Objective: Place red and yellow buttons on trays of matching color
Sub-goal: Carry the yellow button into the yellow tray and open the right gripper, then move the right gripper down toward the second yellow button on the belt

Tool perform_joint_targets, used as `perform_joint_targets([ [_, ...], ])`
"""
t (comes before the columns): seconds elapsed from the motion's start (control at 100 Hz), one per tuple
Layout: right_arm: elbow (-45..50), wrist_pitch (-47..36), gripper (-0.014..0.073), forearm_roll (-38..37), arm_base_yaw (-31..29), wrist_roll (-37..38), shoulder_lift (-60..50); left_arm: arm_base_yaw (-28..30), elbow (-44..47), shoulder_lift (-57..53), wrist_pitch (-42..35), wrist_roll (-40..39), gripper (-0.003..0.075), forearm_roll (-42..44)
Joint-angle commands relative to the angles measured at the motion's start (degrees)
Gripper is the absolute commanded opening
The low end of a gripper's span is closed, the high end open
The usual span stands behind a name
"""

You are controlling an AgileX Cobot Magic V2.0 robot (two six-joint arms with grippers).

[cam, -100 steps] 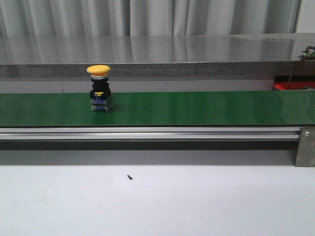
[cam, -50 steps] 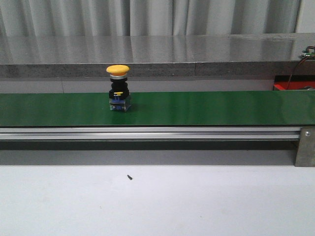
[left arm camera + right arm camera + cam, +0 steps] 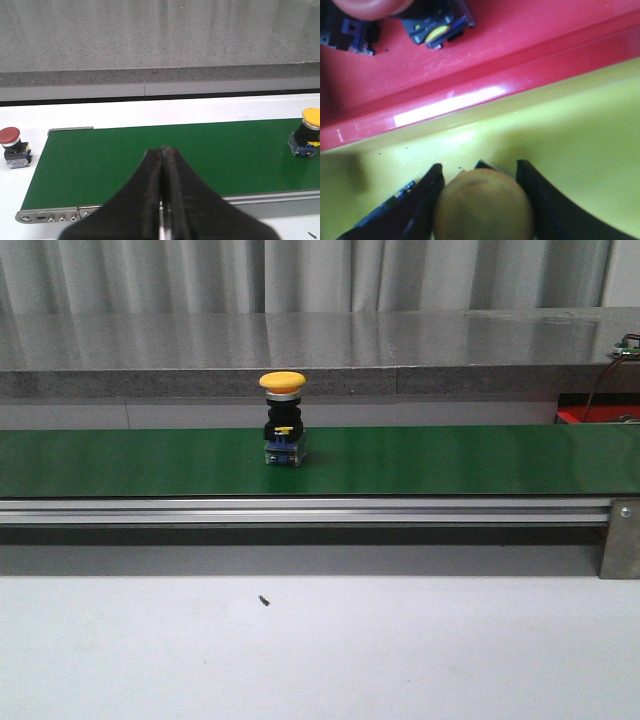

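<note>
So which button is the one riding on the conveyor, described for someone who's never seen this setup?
Find the long green conveyor belt running across the front view. One button stands upright on it, left of centre: yellow mushroom cap on a black body. The only other button near the belt, in the left wrist view, is a red-capped one sitting off the belt's end.

The left gripper has two black, matte fingers that widen from narrow tips. The right gripper has dark, curved, smooth fingers.
</note>
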Motion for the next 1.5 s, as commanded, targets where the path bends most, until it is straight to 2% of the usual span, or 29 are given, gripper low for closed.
perform_joint_targets([
  [0.0,-1.3,-0.7,0.0379,1.83,-0.24,-0.17,-2.91,-0.34,-1.43,-0.04,-3.49,0.1,-0.002,-1.67],
  [0.1,-1.3,0.26,0.0517,1.83,-0.24,-0.17,-3.14,-0.34,-1.43,-0.04,-3.49,0.1,-0.002,-1.67],
  [0.17,-1.3,0.74,0.0569,2.31,-0.24,-0.17,-3.73,-0.34,-1.43,-0.04,-3.49,0.1,-0.002,-1.67],
  [0.46,-1.3,1.88,0.0573,4.38,1.61,-0.88,-12.55,-0.34,-1.43,-0.04,-3.49,0.1,-0.0019,-1.67],
  [0.58,-1.3,4.37,0.0573,5.4,6.9,-6.11,-17.49,-0.34,-1.43,-0.04,-3.49,0.1,-0.002,-1.67],
  [0.72,-1.3,5.92,0.0573,5.59,16.48,-11.28,-22.14,-0.34,-1.43,-0.04,-3.49,0.1,-0.002,-1.67],
  [0.91,-1.3,6.73,0.0573,5.42,30.08,-12.25,-23.38,-0.34,-1.43,-0.04,-3.49,0.1,-0.002,-1.67],
  [1.05,-1.3,3.55,0.0573,5.28,37.17,-12.25,-22.49,-0.34,-1.43,-0.04,-3.49,0.1,-0.002,-1.67],
  [1.26,-2.93,-0.1,0.0573,5.09,44.34,-12.42,-18.82,-0.34,-1.43,-0.04,-3.49,0.1,-0.002,-1.67],
  [1.49,-6.56,-2.14,0.0573,5.03,47.6,-12.42,-12.96,-0.34,-1.43,-0.04,-3.49,0.1,-0.002,-1.67],
])
